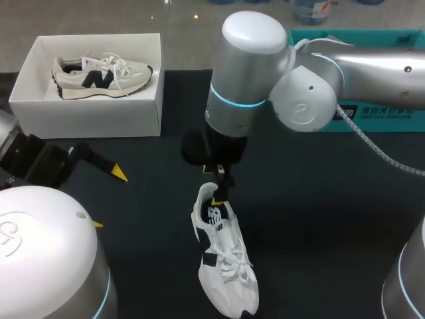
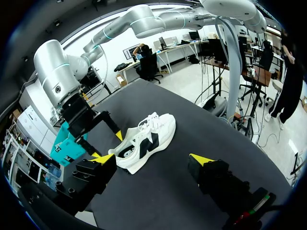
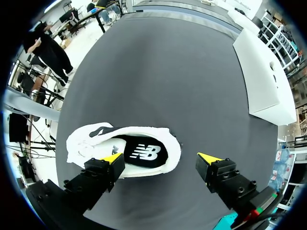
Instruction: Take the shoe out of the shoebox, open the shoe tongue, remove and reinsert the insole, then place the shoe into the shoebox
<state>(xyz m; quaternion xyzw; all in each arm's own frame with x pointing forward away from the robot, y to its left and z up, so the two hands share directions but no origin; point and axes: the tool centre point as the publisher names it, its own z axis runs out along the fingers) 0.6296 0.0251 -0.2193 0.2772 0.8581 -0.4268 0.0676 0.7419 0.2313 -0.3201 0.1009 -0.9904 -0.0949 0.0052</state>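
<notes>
The white sneaker (image 1: 222,266) is out of the shoebox (image 1: 86,118) and lies on its sole on the black counter (image 1: 319,219), so I judge the first step done. Everything else I place from that sneaker.

My right hand (image 3: 160,158) hangs over its heel end, fingers spread wide and gripping nothing. One yellow tip sits at the rim of the collar, and I cannot tell whether it touches. The other tip stands clear of the sneaker, out to the side.

My left hand (image 2: 151,159) is off to the sneaker's left, well apart from it, fingers wide and empty.

The shoebox stands well apart from the sneaker, beyond its heel and toward my left. A second sneaker (image 1: 99,74) lies in it on its side.

From above the heel I look straight into the opening. The dark insole (image 3: 144,152) lies flat inside. The laces look tied, and I cannot tell whether the tongue is pulled open. To my eye the insole work is either not begun or already finished. The return to the shoebox is certainly left.
</notes>
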